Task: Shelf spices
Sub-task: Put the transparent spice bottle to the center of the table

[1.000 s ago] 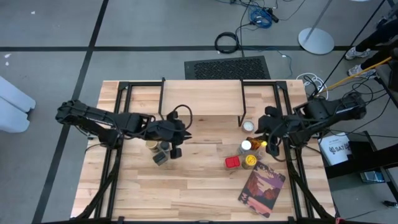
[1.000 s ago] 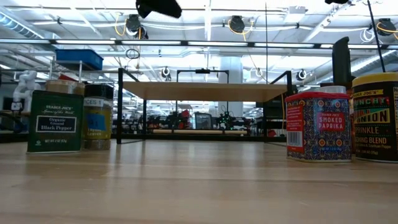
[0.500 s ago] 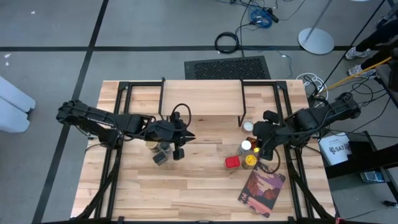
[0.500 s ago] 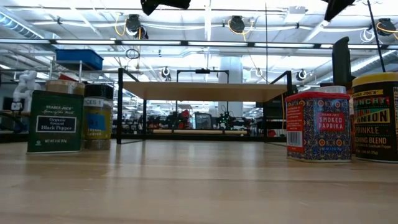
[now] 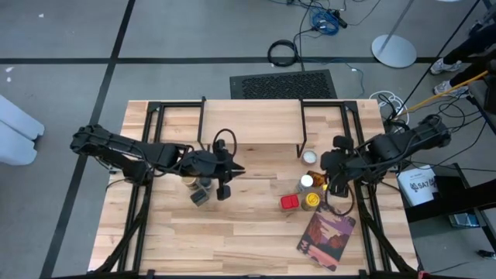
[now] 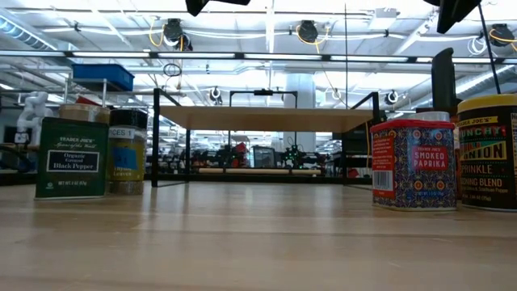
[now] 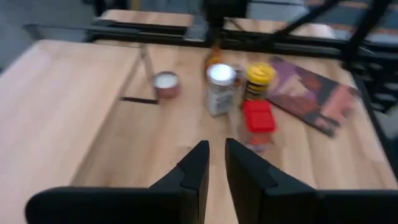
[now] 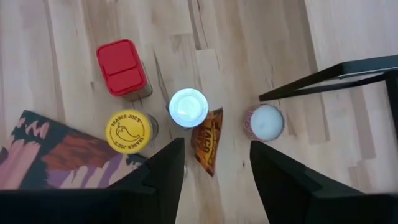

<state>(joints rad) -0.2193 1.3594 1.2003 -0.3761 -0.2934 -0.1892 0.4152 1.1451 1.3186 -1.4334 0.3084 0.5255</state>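
Observation:
The spices stand on the table in two groups. On the right are a red-topped tin (image 8: 123, 67), a yellow-topped jar (image 8: 129, 131), a white-topped jar (image 8: 188, 107), an orange-labelled pack (image 8: 206, 140) and a small white-lidded jar (image 8: 265, 121). On the left are a black pepper tin (image 6: 71, 158) and jars (image 5: 188, 180). The shelf (image 6: 266, 119) stands at the far side, its plank bare. My right gripper (image 8: 216, 149) hangs open above the white-topped jar and the orange pack, pointing steeply down. My left gripper (image 7: 216, 146) hovers right of the left group, with a narrow gap between its fingers and nothing in it.
A reddish-purple picture-covered book (image 5: 325, 234) lies flat near the table's right front, beside the yellow-topped jar. A black shelf leg (image 8: 336, 74) stands just beyond the small white-lidded jar. Bare planks lie between the two spice groups (image 5: 252, 190).
My right gripper has tipped to point more steeply down and sunk a little over the right group of spices; its dark tip now shows at the top right of the low view. The spices have not moved.

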